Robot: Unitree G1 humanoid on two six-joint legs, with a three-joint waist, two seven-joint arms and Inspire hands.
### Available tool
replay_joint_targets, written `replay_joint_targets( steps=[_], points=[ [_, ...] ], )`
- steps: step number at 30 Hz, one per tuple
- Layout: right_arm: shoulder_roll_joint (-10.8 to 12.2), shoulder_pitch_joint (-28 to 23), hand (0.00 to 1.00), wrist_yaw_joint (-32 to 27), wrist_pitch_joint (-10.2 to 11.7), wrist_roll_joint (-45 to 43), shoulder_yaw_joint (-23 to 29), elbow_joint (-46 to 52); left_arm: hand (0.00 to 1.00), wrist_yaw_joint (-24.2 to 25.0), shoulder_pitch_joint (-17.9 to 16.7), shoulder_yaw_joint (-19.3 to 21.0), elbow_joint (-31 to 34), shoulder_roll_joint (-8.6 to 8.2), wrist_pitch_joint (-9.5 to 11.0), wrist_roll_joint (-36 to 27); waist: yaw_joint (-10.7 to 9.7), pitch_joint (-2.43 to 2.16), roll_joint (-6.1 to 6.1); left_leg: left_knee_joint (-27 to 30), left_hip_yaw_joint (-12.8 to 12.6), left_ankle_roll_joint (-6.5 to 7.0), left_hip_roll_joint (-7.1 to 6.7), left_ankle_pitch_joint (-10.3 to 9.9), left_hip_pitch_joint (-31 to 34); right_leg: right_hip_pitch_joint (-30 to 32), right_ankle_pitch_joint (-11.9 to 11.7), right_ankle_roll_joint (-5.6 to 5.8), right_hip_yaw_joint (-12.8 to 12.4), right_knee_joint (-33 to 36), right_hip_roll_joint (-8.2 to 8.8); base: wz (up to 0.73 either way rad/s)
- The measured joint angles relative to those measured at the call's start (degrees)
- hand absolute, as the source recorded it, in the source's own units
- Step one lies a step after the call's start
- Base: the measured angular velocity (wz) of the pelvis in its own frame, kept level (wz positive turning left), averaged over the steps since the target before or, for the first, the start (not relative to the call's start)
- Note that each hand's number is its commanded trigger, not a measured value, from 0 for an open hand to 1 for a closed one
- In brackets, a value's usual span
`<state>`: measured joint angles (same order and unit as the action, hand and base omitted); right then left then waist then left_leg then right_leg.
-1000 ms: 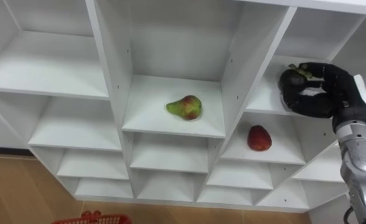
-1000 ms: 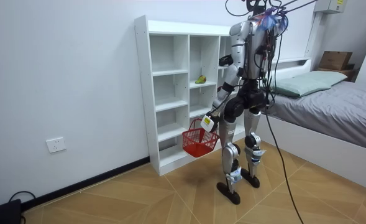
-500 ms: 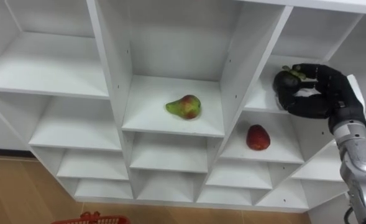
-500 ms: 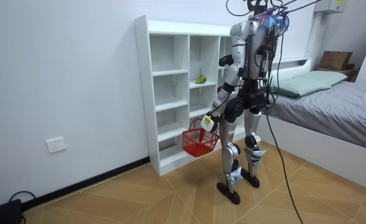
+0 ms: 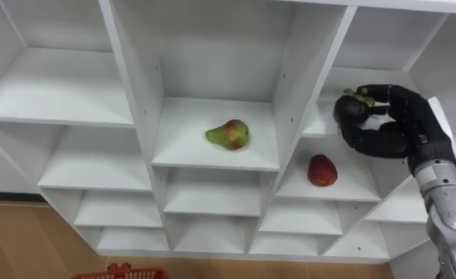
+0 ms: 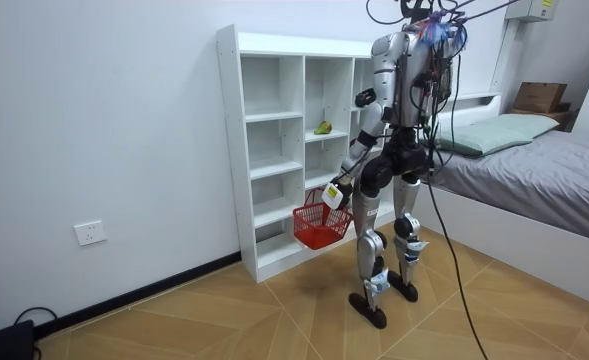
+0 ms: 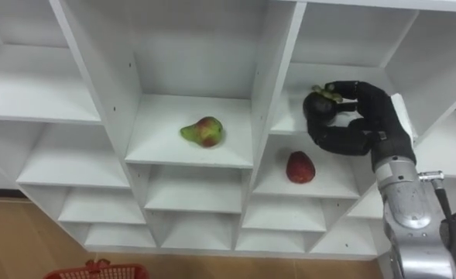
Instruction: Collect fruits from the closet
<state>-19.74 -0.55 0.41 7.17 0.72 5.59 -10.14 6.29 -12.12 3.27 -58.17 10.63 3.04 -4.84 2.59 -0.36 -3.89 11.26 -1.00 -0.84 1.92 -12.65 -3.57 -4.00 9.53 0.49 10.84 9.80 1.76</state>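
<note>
My right hand (image 5: pixel 394 128) (image 7: pixel 363 116) is shut on a dark round fruit (image 5: pixel 349 108) (image 7: pixel 319 105) with a green top, held at the front of the upper right compartment of the white closet (image 5: pixel 127 85). A green-red pear (image 5: pixel 229 134) (image 7: pixel 202 131) lies on the middle shelf. A red fruit (image 5: pixel 322 170) (image 7: pixel 300 167) rests one shelf lower in the right column, below my hand. In the room view my left hand (image 6: pixel 330 190) hangs low at my side and carries a red basket (image 6: pixel 319 224) by its handle; its rim (image 5: pixel 119 273) peeks in at the bottom.
I stand close in front of the closet (image 6: pixel 274 120), which lines a white wall. The other compartments hold nothing. A bed (image 6: pixel 534 165) lies at the room view's right, behind me. Wooden floor (image 6: pixel 224 320) stretches around.
My right hand has drawn the dark fruit leftward and out toward the front of its shelf. The pear and red fruit have not moved; the basket hangs as before.
</note>
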Motion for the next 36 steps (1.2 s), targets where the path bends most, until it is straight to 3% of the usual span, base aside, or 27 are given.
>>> replay_joint_targets(
  steps=[8,15,21,27,31,36],
  points=[
    [1.3,-7.45,1.0,1.08,0.16,-0.74,0.0,9.2,1.0,-0.01,-0.46,0.0,-0.11,0.04,0.04,-0.22,-1.06,0.27,0.53,-0.52,-0.82,0.0,0.06,0.0,-0.31,0.36,0.0,0.0,-1.08,-0.11,-0.16,-0.06],
    [2.53,-7.74,1.0,1.88,0.26,-1.52,-0.03,10.43,1.0,0.62,-0.09,-0.03,-0.1,0.09,0.09,-0.17,-2.02,0.23,0.4,-0.61,-1.74,0.01,0.13,0.0,-0.02,1.17,-0.02,0.03,-1.73,0.02,-0.19,-0.06],
    [2.73,-11.3,1.0,5.7,0.12,-5.57,-0.21,13.77,1.0,1.6,1.37,0.01,-0.1,0.09,0.09,-0.13,-2.29,0.13,0.63,-0.76,-2.1,0.01,0.23,0.0,0.3,1.63,-0.03,0.02,-1.78,0.16,-0.25,0.0],
    [2.85,-11.99,1.0,7.52,-1.14,-5.79,-4.04,15.85,1.0,1.79,2.8,-1.64,-0.15,0.05,0.09,-0.13,-2.31,0.18,1.36,-0.51,-1.88,0.01,0.33,0.0,1.0,2.17,-0.24,-0.08,-1.34,0.3,-0.22,0.03],
    [3.52,-11.96,1.0,9.0,-1.13,-5.71,-8.45,17.48,1.0,1.89,4.01,-3.79,-0.14,0.03,0.07,-0.18,-1.78,-0.06,2.02,-0.27,-1.56,0.01,0.34,0.0,1.17,2.11,-0.28,-0.11,-0.92,0.31,-0.2,0.04],
    [5.18,-11.99,1.0,11.49,-1.83,-8.01,-13.75,17.47,1.0,2.79,6.61,-6.02,-0.12,-0.04,0.06,-0.5,-1.01,0.22,2.5,0.04,-0.97,0.0,0.33,0.0,1.67,2.17,-0.31,-0.14,-0.37,0.32,-0.18,0.06]
  ],
)
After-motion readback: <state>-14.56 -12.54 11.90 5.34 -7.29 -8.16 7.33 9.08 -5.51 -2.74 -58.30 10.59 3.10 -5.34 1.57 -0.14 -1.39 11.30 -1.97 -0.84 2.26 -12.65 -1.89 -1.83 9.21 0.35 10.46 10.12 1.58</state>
